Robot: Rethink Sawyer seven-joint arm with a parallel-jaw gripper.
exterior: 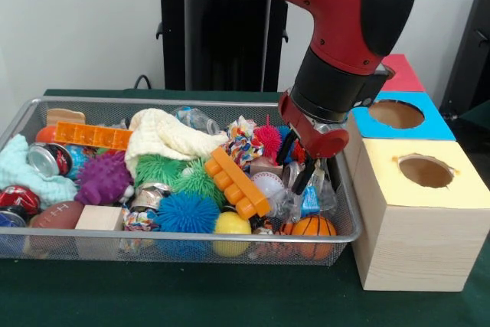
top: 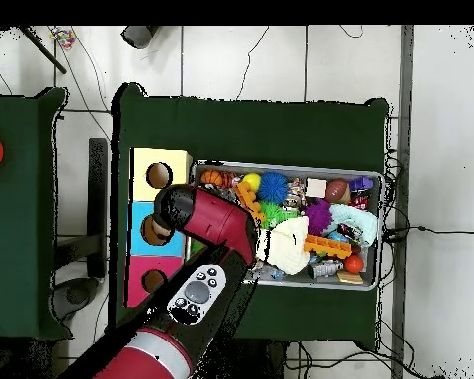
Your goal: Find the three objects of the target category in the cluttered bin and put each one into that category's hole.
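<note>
Down at the right end of the wire bin, the end effector hangs with its two black fingers spread apart, their tips dipped among the clutter and closed on nothing that can be made out. Just below the tips, against the bin's front wall, lies a small orange basketball, with clear crumpled plastic packets and a white baseball close beside the fingers. A pink spiky ball sits just behind them, next to a knotted rope toy. Further along the bin from the end effector lie an orange toy brick, a yellow ball, a blue spiky ball, green spiky balls, a cream cloth, a purple spiky ball, a wooden block, a small brown football and crushed cans. Beside the bin's right end stands a row of wooden boxes on the green counter, each with a round hole on top: a yellow-topped box, a blue-topped box and a red-topped box. The overhead view shows the red arm reaching across the boxes into the bin.
</note>
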